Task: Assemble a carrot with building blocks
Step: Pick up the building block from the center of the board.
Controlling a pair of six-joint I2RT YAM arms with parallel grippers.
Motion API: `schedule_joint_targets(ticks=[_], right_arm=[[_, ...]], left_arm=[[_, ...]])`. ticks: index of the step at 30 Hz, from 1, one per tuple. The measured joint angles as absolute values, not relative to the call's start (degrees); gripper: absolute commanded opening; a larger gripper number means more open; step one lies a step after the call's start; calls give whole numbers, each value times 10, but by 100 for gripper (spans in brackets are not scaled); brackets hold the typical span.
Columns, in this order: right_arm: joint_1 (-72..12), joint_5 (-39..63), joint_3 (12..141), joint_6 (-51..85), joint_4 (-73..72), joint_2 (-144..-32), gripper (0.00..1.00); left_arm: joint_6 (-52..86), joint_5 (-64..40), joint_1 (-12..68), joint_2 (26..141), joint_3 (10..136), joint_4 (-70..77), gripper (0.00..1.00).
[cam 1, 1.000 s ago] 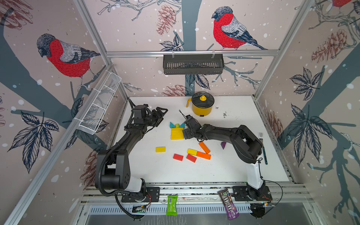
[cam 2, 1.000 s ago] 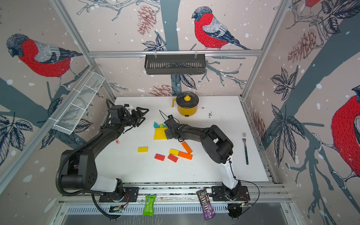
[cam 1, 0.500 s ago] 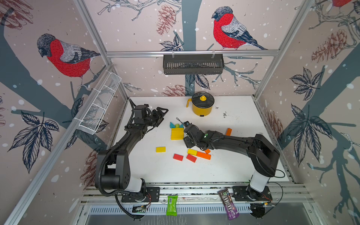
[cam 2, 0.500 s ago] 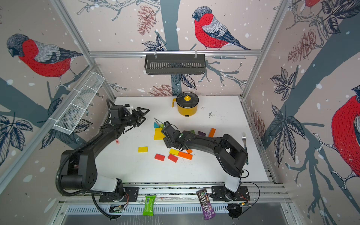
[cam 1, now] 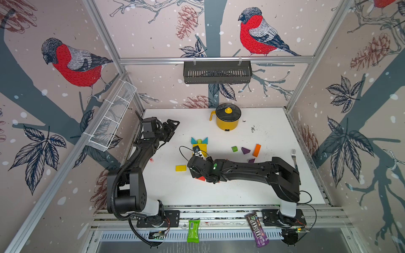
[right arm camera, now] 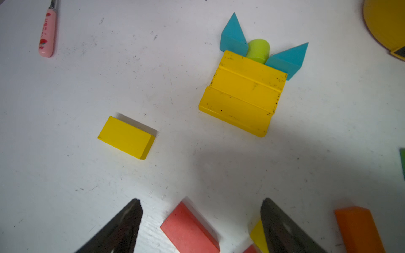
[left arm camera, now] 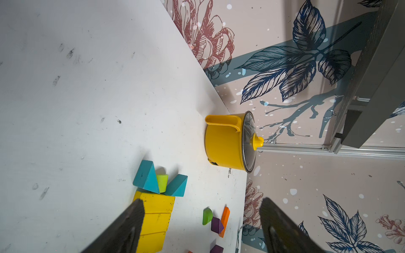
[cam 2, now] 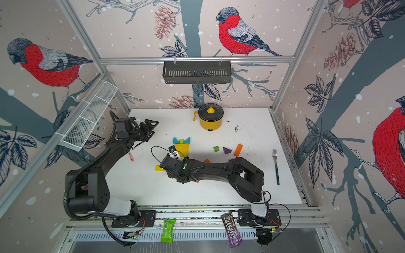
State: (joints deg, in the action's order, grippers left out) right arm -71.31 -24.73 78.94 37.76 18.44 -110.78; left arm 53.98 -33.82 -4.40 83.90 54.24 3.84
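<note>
At the front of the tabletop (cam 1: pixel 171 192), the right tool (right arm camera: pixel 201 203) hovers open over a flat red rectangular block (right arm camera: pixel 188 227).
Beyond it lies a loose yellow rectangular block (right arm camera: pixel 126 137), then abutting yellow slabs (right arm camera: pixel 243 92) touching two teal triangular blocks (right arm camera: pixel 233 37) with a green cylinder (right arm camera: pixel 258 49) between; farthest, the left tool (left arm camera: pixel 201 203) stands open, empty.

From above, my right arm (cam 1: pixel 241 170) covers most of the near blocks, and only a sliver of the red block (cam 1: pixel 200 178) shows. In the right wrist view, the picture's edge cuts off the red block and the orange block (right arm camera: pixel 359 230). A yellow piece (right arm camera: pixel 257 235), possibly another block, sits half behind the right pincer (right arm camera: pixel 201 199).
</note>
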Motion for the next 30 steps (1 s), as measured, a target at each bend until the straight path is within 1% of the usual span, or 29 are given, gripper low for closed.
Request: schedule_joint_targets(ticks=[4,10,13,19,23,28,30], right_arm=[[-734,-253,838,390,199,-1147,92],[-754,-249,929,410,215,-1220,96],[-762,-248,977,423,231,-1257,100],[-770,-247,1054,452,246,-1321,100],[-760,-264,1077,486,263,-1352,96],[-756,-278,1089,512,260,-1369,87],[-753,-278,1100,522,260,-1382,86]], left_arm=[[525,-319,-44,832,549,22,84],[504,-286,-44,825,563,2,84],[499,-283,-44,825,563,-7,84],[495,-271,-45,822,564,-7,84],[495,-268,-45,821,565,-12,84],[493,-269,-46,821,565,-18,84],[493,-269,-46,819,565,-19,84]])
